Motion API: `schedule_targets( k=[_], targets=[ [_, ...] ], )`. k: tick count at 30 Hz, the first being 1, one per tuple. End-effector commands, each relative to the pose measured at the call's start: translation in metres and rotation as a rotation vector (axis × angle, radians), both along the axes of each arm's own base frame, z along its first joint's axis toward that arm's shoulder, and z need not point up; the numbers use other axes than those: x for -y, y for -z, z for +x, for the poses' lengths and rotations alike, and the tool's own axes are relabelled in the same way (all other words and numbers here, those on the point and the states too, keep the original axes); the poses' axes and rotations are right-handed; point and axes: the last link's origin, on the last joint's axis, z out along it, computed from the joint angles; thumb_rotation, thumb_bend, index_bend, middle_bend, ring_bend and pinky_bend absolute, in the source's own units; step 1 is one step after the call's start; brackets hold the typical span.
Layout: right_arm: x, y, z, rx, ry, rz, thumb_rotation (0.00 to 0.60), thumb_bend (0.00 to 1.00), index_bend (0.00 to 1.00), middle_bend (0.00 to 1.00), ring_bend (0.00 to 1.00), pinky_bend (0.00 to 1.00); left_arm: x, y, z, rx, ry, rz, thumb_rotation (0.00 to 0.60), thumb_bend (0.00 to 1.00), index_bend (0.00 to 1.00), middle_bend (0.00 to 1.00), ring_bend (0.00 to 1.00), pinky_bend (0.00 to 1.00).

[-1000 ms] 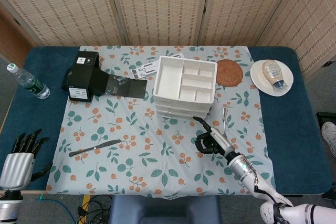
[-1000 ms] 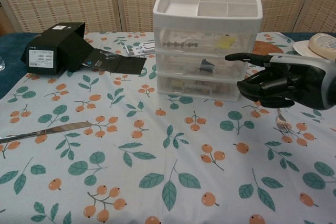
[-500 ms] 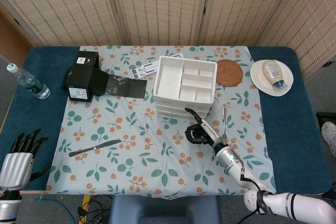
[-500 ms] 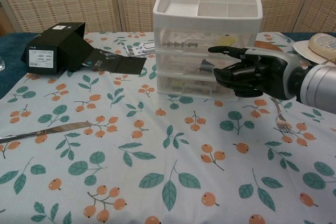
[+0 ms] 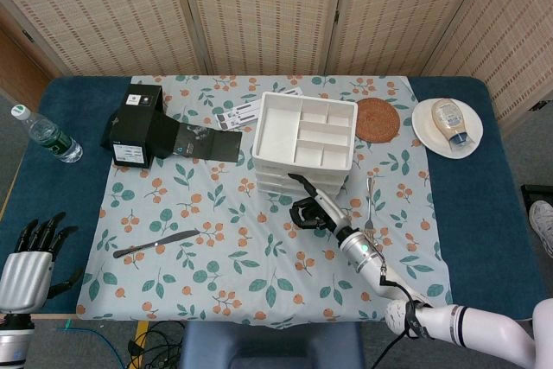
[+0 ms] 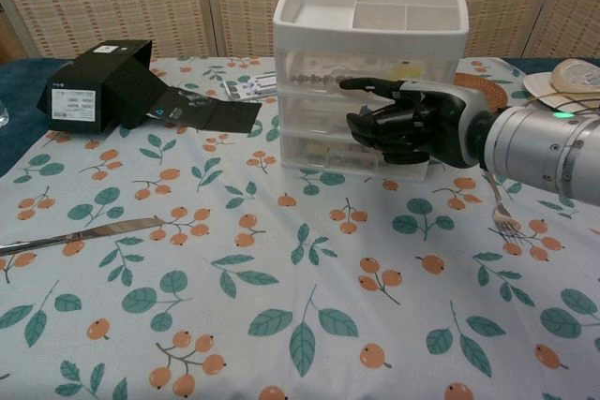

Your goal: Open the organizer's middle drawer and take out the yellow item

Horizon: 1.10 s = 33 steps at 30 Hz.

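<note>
right black robotic hand [image 6: 403, 124] has slid left across the white plastic three-drawer organizer [image 6: 367, 72], fingers curled, one extended, closing on the middle drawer [image 6: 319, 111], still shut.

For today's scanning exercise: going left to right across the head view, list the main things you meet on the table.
Water bottle → black box → knife → white organizer → woven coaster → plate holding a bottle.

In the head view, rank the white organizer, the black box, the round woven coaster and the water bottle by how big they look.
1. white organizer
2. black box, not counting its opened flap
3. and 4. round woven coaster and water bottle: too alike in apparent size to rank.
</note>
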Motion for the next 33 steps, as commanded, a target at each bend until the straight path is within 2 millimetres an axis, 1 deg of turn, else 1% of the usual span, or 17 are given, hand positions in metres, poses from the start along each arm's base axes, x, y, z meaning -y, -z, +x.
schedule_targets(
  k=[1, 8, 13, 21, 28, 33],
  targets=[
    [0.002, 0.002, 0.003, 0.0, -0.004, 0.003, 0.6, 0.54, 0.0, 0.76, 0.95, 1.0, 0.0, 0.0, 0.0, -0.001, -0.002, -0.001, 0.6, 0.22, 0.23, 0.11, 0.13, 0.08],
    [0.005, 0.004, 0.005, -0.008, -0.008, 0.007, 0.6, 0.54, 0.0, 0.76, 0.95, 1.0, 0.001, 0.0, -0.001, -0.003, -0.008, 0.0, 0.6, 0.22, 0.23, 0.11, 0.13, 0.08],
    [0.008, 0.005, 0.005, -0.014, -0.01, 0.006, 0.6, 0.57, 0.0, 0.76, 0.95, 1.0, 0.001, 0.0, 0.0, -0.005, -0.008, -0.002, 0.6, 0.22, 0.23, 0.11, 0.13, 0.08],
    [0.009, 0.006, 0.006, -0.013, -0.015, 0.006, 0.6, 0.58, 0.08, 0.76, 0.95, 1.0, 0.002, -0.001, -0.001, -0.007, -0.012, 0.001, 0.6, 0.22, 0.23, 0.11, 0.13, 0.08],
    [0.004, 0.005, 0.005, -0.016, -0.029, 0.004, 0.6, 0.58, 0.09, 0.76, 0.95, 1.0, 0.003, 0.0, -0.001, -0.007, -0.014, -0.002, 0.6, 0.22, 0.23, 0.11, 0.13, 0.08],
    [-0.004, 0.006, 0.004, -0.02, -0.045, 0.018, 0.6, 0.58, 0.09, 0.75, 0.95, 1.0, 0.004, -0.001, -0.001, -0.008, -0.013, 0.0, 0.6, 0.22, 0.23, 0.11, 0.13, 0.08]
  ],
)
